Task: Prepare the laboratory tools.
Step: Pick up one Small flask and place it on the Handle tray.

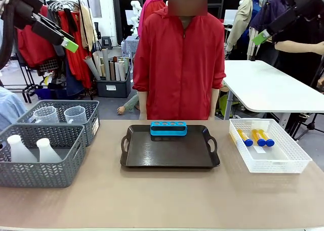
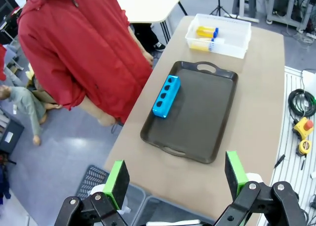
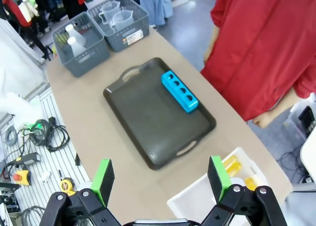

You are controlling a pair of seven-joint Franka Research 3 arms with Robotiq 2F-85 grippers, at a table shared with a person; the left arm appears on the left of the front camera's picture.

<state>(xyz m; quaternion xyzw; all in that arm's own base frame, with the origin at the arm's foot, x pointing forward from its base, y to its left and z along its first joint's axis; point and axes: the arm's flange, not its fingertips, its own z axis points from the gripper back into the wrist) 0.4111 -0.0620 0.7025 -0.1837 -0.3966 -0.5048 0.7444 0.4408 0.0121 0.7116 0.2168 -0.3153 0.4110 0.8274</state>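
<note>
A small blue tube rack (image 1: 168, 128) stands on the far edge of a dark tray (image 1: 169, 160) at mid-table. Three orange-filled tubes with blue caps (image 1: 258, 138) lie in the white mesh bin (image 1: 288, 163) on the right. On the left, two white conical flasks (image 1: 46, 150) stand in the near grey basket, and clear handled beakers (image 1: 76, 114) in the far one. My left gripper (image 2: 176, 176) hangs open high above the table's left end. My right gripper (image 3: 160, 178) hangs open high above the right end. Both are empty.
A person in a red jacket (image 1: 179, 59) stands at the far side behind the tray, arms down. The two grey baskets (image 1: 61, 168) fill the table's left end. Bare tabletop (image 1: 167, 200) runs along the near edge.
</note>
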